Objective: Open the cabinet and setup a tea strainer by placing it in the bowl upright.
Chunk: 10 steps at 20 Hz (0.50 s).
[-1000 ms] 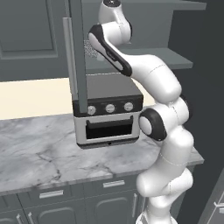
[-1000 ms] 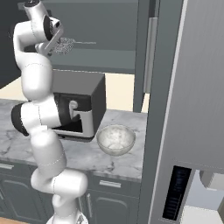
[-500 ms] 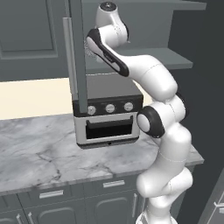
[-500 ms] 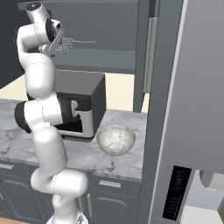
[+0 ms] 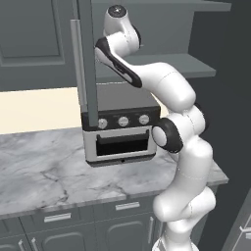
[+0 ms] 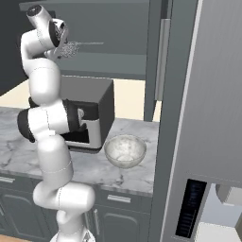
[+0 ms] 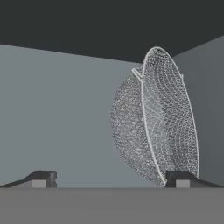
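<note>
Dark finger tips sit wide apart at the bottom of the hand view, gripper (image 7: 109, 180) spread w/ nothing clamped between. Wire-mesh tea strainer (image 7: 153, 118) stands on edge right against the right-hand tip, rim vertical, mesh bulging toward the gap; whether that tip touches it, can't tell. Grey shelf (image 7: 65, 113) lies behind it.

Right base view: strainer (image 6: 72, 48) just off the hand, thin handle reaching out over the shelf inside the cabinet (image 6: 156, 56), door swung open, silver bar handle edge-on.

Change vs 1 s ago: hand has dropped a bit; mesh was right beside the hand then, as it is now. Scene otherwise same, base not moved.

Judgement: door step done, this is the approach to grasp. Fingers need to shift so the rim sits between them before closing.

Bowl (image 6: 125, 150) waits on the marble counter (image 6: 127, 175), beside the toaster oven (image 6: 90, 113), well below the shelf.
</note>
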### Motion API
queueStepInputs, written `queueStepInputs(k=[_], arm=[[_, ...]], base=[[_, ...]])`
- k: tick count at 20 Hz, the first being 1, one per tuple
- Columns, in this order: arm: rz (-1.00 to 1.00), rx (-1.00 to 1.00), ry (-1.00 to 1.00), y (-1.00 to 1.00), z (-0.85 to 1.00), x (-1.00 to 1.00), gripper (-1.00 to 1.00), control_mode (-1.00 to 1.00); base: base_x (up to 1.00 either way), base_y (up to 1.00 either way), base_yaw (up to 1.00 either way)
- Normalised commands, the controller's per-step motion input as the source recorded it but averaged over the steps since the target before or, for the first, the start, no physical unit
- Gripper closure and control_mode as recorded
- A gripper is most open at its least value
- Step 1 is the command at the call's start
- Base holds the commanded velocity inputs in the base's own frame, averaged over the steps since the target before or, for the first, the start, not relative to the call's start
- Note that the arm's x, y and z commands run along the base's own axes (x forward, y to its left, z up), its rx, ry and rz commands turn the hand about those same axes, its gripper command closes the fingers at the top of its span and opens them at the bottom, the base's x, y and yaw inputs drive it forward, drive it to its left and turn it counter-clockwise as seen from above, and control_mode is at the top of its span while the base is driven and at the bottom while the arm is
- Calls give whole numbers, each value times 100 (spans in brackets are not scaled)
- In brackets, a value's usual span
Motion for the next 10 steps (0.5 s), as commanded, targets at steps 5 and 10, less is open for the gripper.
queueStepInputs(k=[5,10], arm=[[0,-1,-17,0,0,6,-100,-100],[3,-1,-13,4,-4,1,-100,-100]], base=[[0,0,0],[0,0,0]])
